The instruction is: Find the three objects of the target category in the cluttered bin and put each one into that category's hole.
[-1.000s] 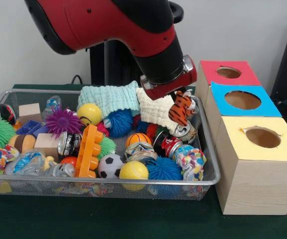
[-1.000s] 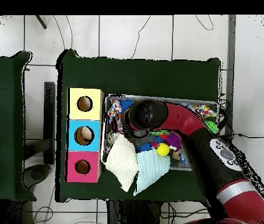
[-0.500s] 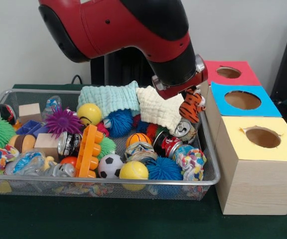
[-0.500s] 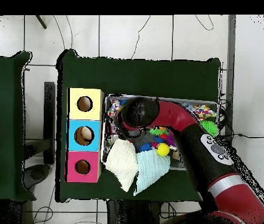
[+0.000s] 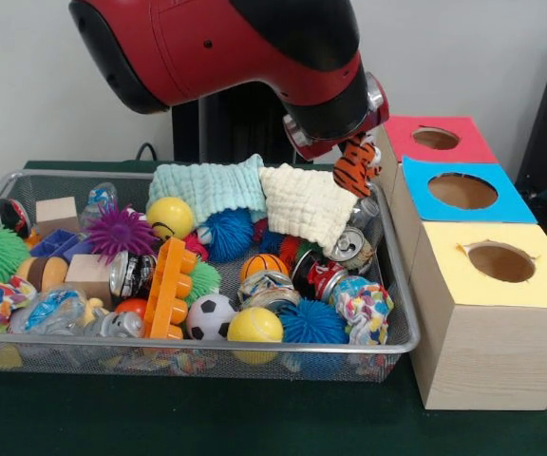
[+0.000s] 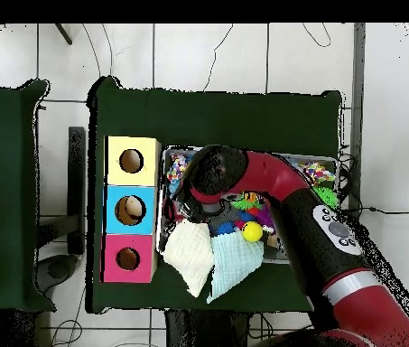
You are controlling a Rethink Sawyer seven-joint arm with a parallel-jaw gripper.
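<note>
We see the red arm bent down over the wire mesh bin's [image 5: 402, 313] right edge. Its gripper [image 5: 354, 157] is clamped on a soft striped tiger toy [image 5: 355, 167], which hangs above the bin beside the box [image 5: 463, 285] with 3 round holes.

Wire-mesh metal bin [image 5: 402, 285]; glossy red arm shell [image 5: 226, 43]; waffle-textured cloth in cream [image 5: 304, 204] and mint [image 5: 207, 187]; plush striped tiger [image 5: 356, 163]; crushed shiny metal cans [image 5: 348, 245]; smooth plastic brick [image 5: 169, 285]; matt wood-grain boxes [image 5: 478, 356] topped with coloured paper [image 5: 463, 190]; tabletop [image 5: 254, 418] covered in matt green cloth.
</note>
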